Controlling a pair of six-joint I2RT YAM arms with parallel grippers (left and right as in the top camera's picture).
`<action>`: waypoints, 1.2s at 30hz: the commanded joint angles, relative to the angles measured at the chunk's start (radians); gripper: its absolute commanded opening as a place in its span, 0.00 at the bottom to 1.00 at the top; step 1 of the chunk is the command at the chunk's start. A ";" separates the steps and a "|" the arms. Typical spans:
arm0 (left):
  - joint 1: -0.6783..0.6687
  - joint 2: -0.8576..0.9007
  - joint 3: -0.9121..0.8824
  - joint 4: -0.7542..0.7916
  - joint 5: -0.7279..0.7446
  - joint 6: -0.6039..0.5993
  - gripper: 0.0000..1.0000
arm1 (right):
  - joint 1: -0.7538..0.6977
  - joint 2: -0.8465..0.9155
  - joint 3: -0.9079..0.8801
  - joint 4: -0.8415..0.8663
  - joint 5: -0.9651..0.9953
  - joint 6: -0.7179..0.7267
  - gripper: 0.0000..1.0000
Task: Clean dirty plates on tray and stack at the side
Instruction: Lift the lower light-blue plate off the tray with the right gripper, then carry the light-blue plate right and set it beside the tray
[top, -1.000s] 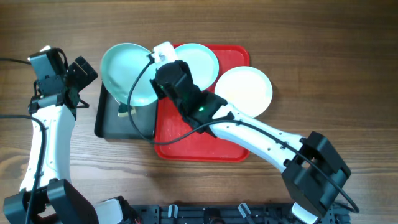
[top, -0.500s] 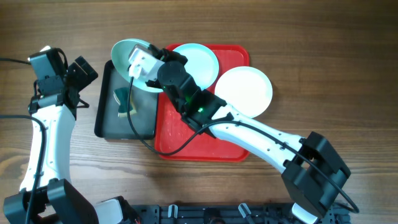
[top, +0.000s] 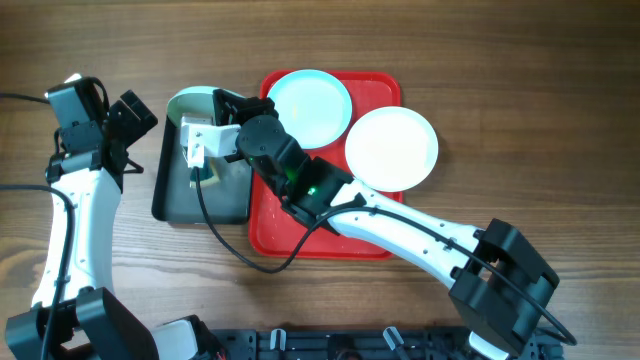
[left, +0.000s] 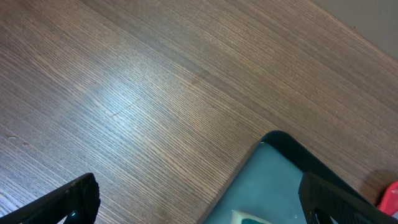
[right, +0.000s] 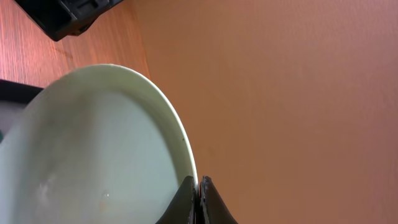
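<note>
Table (top: 520, 60): brown wood grain under everything.
Right end effector (right: 198, 188): fingers pinched tight on the rim of a pale blue plate (right: 93, 149).
Held plate: tipped steeply over the dark pan (top: 175, 200), beside the red tray (top: 300, 225).
Left end effector (left: 202, 205): spread wide, holding nothing, above the table left of the pan.
Overhead only: second blue plate (top: 308, 107) on the tray; white plate (top: 392, 148) overhanging its right rim.
Right wrist only: the rim grip, close up.
</note>
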 joint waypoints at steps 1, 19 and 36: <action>0.003 -0.010 0.019 0.003 0.005 -0.013 1.00 | 0.000 0.009 0.019 0.012 -0.026 -0.014 0.04; 0.003 -0.010 0.019 0.003 0.005 -0.013 1.00 | -0.040 0.054 0.017 -0.029 -0.100 0.736 0.04; 0.003 -0.010 0.019 0.003 0.005 -0.013 1.00 | -0.309 -0.017 0.018 -0.210 -0.377 1.315 0.04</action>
